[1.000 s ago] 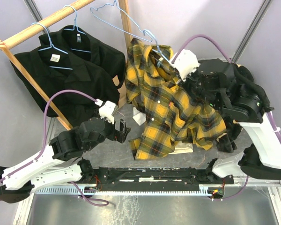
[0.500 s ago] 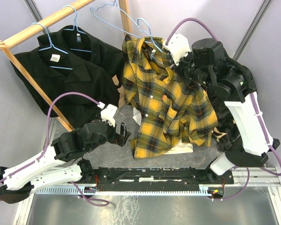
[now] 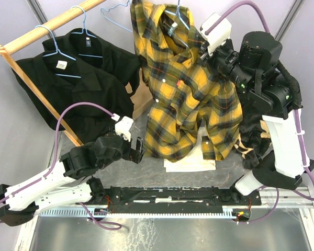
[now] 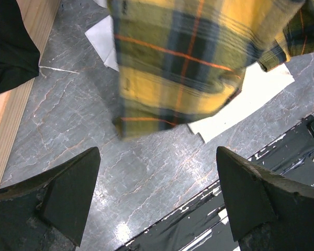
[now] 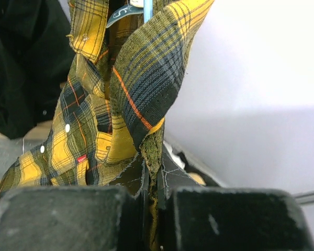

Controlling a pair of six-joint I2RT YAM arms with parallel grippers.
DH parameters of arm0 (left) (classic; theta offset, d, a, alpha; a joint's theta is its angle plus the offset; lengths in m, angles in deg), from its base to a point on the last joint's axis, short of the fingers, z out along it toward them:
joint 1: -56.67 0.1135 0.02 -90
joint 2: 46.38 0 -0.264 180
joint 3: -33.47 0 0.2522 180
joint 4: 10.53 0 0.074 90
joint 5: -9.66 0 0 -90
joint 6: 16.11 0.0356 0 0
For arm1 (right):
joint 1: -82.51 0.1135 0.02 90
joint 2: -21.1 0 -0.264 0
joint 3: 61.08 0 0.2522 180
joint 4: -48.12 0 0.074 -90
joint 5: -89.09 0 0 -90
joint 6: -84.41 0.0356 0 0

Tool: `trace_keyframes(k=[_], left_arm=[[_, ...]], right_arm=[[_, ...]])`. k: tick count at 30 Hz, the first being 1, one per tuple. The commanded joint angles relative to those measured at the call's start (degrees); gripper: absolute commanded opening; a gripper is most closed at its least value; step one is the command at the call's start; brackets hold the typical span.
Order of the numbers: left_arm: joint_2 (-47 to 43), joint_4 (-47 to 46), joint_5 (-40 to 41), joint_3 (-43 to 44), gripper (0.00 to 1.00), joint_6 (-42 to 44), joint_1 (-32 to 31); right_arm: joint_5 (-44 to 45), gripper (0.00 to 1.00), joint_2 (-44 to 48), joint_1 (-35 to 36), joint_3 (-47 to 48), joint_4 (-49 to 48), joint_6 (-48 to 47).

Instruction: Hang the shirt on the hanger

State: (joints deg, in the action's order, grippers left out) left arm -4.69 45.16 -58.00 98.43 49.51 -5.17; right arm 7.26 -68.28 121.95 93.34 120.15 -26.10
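- Grey marbled worktop point(image 4: 146, 172), pale walls behind; light wooden rack point(image 3: 47, 26) at the far left, used as reference.
- Two plain black shirts point(image 3: 73, 78) hang on the rack from light-blue wire hangers.
- Yellow-and-black plaid flannel shirt point(image 3: 183, 89) hangs full length just right of the rack, collar at the top, front facing the overhead camera, and one sleeve drooping on the side away from the rack.
- Thin light-blue wire hanger point(image 3: 180, 15) sits inside the collar. Its hook rises above the collar to the frame edge, so I cannot tell whether it rests on anything.
- Empty spare light-blue hanger point(image 3: 115, 13) lies between the rack and the plaid collar.
- Right tool point(image 5: 152, 193) is on the side of the shirt away from the rack, high up. Its fingers are pressed together on a fold of plaid fabric below the collar, and the blue wire shows just above in the wrist view.
- Left tool point(image 4: 158, 157) is low by the rack's near foot, fingers spread wide and holding nothing. It points at the shirt hem, which is blurred in the wrist view; hem contact with the worktop is unclear.
- Cream-white flat piece point(image 3: 188, 164) lies on the worktop beneath the hem.
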Motion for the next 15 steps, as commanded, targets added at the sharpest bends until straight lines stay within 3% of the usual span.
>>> trace_keyframes(k=[1, 9, 15], left_arm=[[-0.2, -0.6, -0.2, 1.4, 0.97, -1.7, -0.1], [-2.4, -0.5, -0.1, 1.4, 0.96, -2.4, -0.1], [-3.4, -0.3, 0.4, 1.4, 0.96, -2.6, -0.1]], right_arm=[[-3.9, 0.0, 1.6, -0.4, 2.9, -18.7, -2.7], [-3.4, 0.0, -0.2, -2.1, 4.4, -32.5, -5.1], [-4.3, 0.0, -2.6, -3.5, 7.8, -36.4, -9.4]])
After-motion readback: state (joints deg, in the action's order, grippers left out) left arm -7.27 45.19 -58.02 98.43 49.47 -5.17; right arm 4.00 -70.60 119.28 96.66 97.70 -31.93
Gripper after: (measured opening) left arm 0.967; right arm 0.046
